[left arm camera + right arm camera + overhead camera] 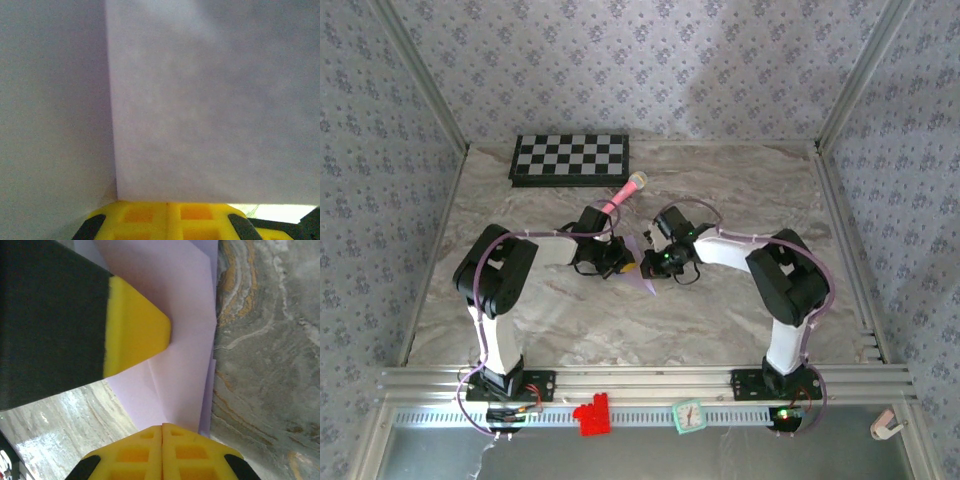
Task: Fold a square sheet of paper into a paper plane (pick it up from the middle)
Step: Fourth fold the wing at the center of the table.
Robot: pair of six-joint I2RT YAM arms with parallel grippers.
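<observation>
At mid-table [650, 325], both end effectors [618, 262] [653, 264] (arms bent) pinch paper plane [644, 279].

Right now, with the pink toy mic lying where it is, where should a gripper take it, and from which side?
Judging by the top view: the pink toy mic lies flat, rounded head toward the checkered board. Likely best gripped mid-handle, from straight above, jaws across the slim shaft; the head looks wider.
</observation>
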